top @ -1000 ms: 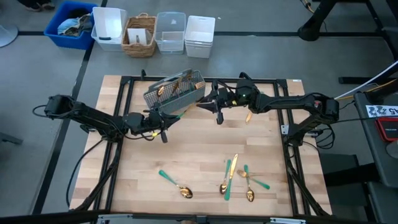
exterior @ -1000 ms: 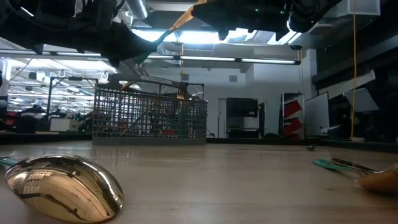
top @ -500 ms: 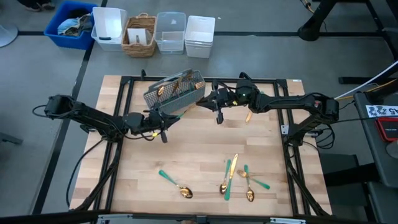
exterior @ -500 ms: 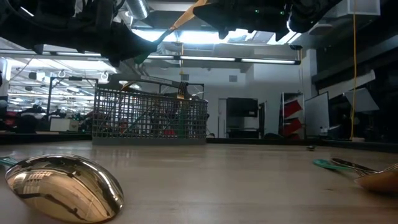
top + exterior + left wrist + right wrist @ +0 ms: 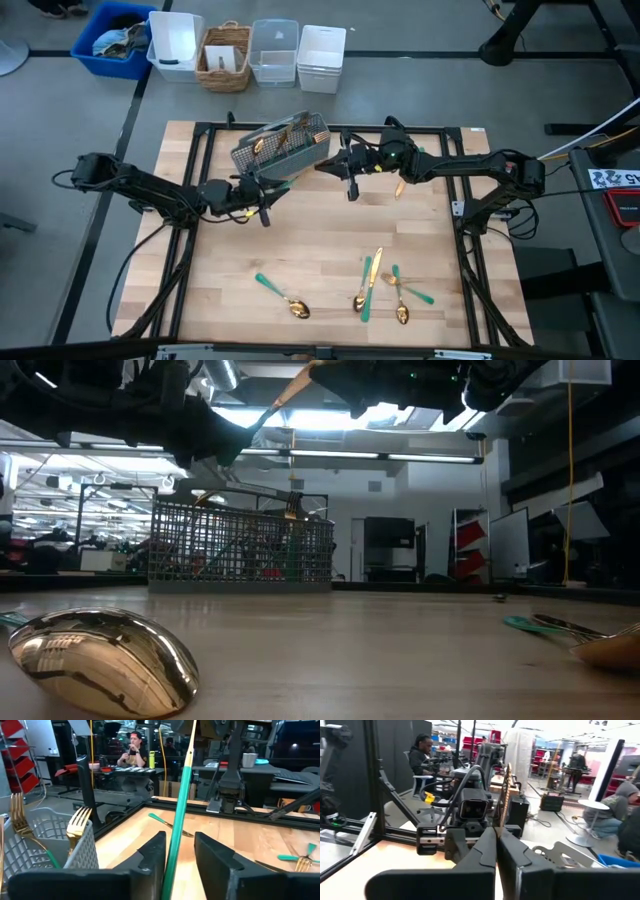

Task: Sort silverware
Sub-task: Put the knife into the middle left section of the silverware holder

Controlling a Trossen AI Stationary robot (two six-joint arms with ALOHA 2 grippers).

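The left gripper (image 5: 262,203) sits just in front of the grey mesh caddy (image 5: 283,146), with a teal-handled utensil (image 5: 179,805) standing in the gap between its fingers (image 5: 152,855); the fingers appear spread, and whether they press the handle cannot be told. The utensil runs up toward the right gripper (image 5: 345,166), which is clamped on its upper, gold end, fingers (image 5: 510,851) together.

Both arms reach inward from opposite table sides, forearms nearly level, meeting beside the caddy's right end. From table height, both grippers hang above the caddy.

The caddy stands at the far centre of the wooden table (image 5: 320,250) and holds gold forks (image 5: 77,822) upright in its compartments. One utensil (image 5: 400,184) lies near the right arm. On the near half lie loose pieces: a spoon (image 5: 283,297) to the left, and a knife (image 5: 371,283) with more spoons (image 5: 402,312) clustered to the right.

Beyond the table stand a blue bin (image 5: 113,40), a wicker basket (image 5: 225,57) and white containers (image 5: 321,57). A seated person (image 5: 133,754) shows in the room behind.
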